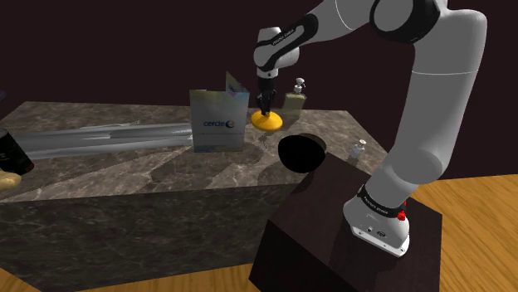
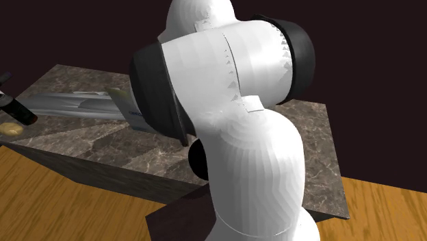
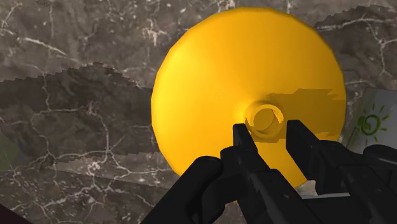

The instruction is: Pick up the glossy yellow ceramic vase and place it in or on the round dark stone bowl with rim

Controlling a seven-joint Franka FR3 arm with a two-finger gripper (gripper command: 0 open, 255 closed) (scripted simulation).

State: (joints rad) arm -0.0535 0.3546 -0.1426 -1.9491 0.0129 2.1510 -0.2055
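In the second exterior view the desk (image 2: 82, 144) is largely hidden by the arm (image 2: 233, 103). The vase (image 3: 248, 70) is partly covered by the gripper (image 3: 268, 129). A dark thing (image 1: 10, 152) is cut off at the shoulder view's left.

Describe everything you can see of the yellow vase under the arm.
The smooth yellow round-bodied vase has a wide, flattened body and a short narrow neck with an open round mouth. Its colour is plain and even, and the material is not clear. It is upright, mouth toward the wrist camera. The black two-finger end effector is shut on the neck, one finger on each side. In the shoulder view it is over the dark marbled countertop, up and left of the round black bowl, apart from it. Whether its base touches the counter cannot be told.
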